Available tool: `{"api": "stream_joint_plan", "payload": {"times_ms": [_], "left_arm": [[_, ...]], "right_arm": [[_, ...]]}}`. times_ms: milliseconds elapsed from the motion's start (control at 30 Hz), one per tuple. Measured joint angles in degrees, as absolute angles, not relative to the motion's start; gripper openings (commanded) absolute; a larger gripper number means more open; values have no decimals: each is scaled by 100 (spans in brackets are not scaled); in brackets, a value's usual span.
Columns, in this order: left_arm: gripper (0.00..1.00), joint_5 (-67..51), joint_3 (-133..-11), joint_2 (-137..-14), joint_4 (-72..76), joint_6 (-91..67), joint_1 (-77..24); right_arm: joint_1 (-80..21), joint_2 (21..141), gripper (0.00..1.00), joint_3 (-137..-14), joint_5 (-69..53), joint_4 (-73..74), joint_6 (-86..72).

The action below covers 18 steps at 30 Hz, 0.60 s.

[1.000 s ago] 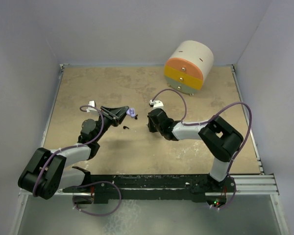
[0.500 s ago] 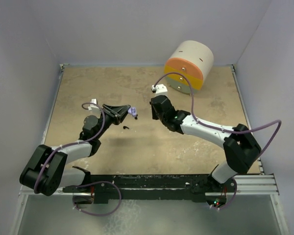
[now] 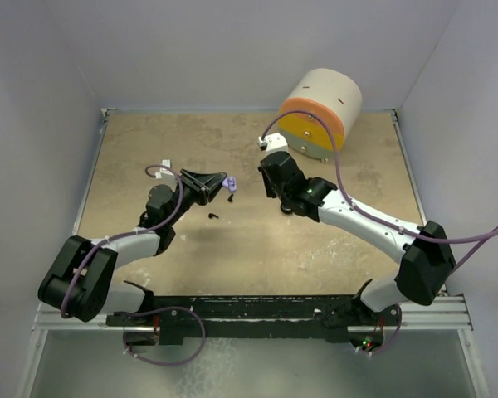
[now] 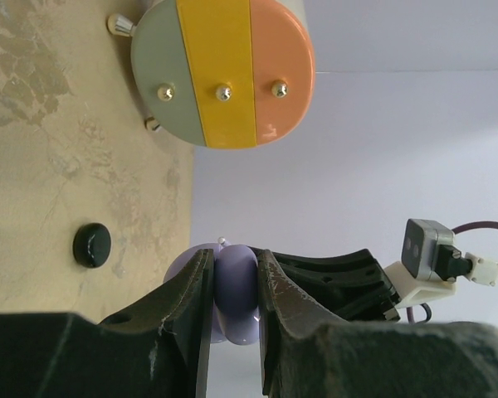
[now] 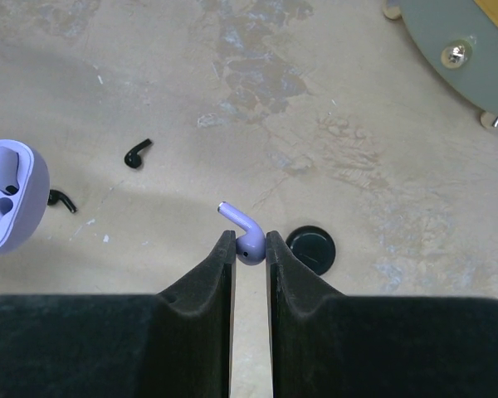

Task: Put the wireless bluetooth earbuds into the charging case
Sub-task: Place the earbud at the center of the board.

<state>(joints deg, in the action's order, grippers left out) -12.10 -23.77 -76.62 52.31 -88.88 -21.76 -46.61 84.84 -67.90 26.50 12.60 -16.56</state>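
At centre left, my left end effector [image 3: 220,183] is clamped on the pale lavender rounded charging case [image 4: 236,286]. Two tiny black earbuds [image 5: 136,155] lie on the tan bench [image 3: 149,149]. Right of them, my right end effector [image 5: 250,249] pinches a lavender earbud [image 5: 247,240].

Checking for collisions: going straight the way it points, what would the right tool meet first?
Probably the bare table just ahead of its held lavender earbud, close beside the black round puck; depth is unclear.
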Motion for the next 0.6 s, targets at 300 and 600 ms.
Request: {"api": "stream_joint_plan", "payload": {"times_ms": [300,600], "left_arm": [[0,-1214,-2379,-7693,5146,-8886,-2228],[0,-1223,-2248,-7317,5122,-8892,-2226]], "right_arm": [[-4661,8447,0,-6794,2554,1437,-1479],[-4661,8862,0,-6270,1798,810,-880]]}}
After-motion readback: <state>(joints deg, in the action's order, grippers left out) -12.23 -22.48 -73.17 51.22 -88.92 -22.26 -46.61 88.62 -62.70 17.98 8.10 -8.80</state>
